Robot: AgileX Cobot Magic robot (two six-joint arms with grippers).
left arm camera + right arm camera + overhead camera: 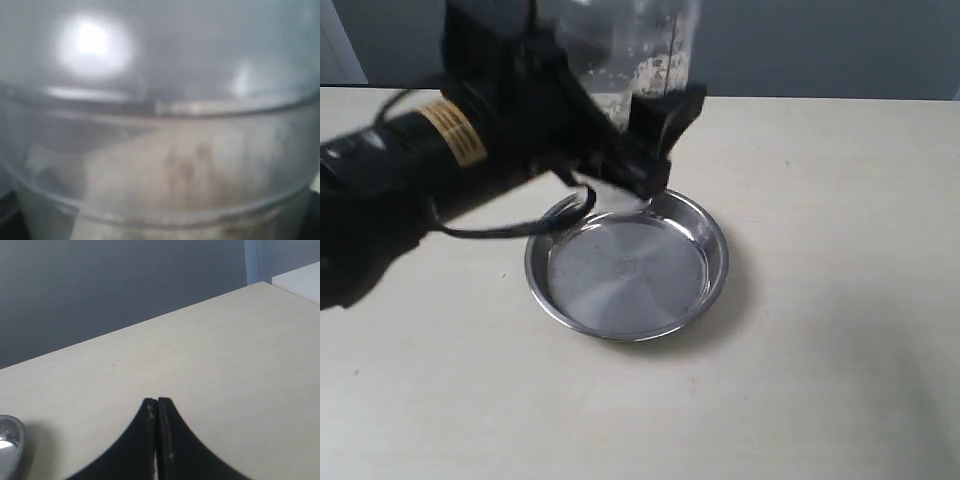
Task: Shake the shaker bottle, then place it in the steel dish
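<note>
1. Above the table (840, 340), just behind the far rim of the steel dish (713, 232), the shaker bottle (635, 50) hangs clear of every surface. The frame edge cuts off its top in the exterior view.
2. On the left gripper (625, 125), the black fingers clamp the bottle's lower body from both sides, and one finger (665, 112) shows plainly on the right flank. The bottle is carried, not resting. Judgement: a side grip suits shaking and leaves the base free for setting down.
3. In the left wrist view the bottle (160, 160) fills the frame and is blurred. Only the clear wall and a seam band can be read. Whether the blur comes from closeness or motion, cannot tell.
4. Arm pose: the forearm (430, 160) enters from the left of the exterior view, high over the table, with the wrist reaching up behind the dish. A cable (500, 232) droops beneath it toward the dish's left rim.
5. The dish lies flat and holds nothing, with its stamped mark (625, 266) unobstructed. Placing is not yet done. Judged step: shake, or carry toward the dish.
6. On the right gripper (157, 402), the fingers are pressed together on nothing, over bare table. A sliver of dish rim (9, 440) sits at the edge of its view. It does not appear in the exterior view. Judged to be idle, clear of the working arm.
</note>
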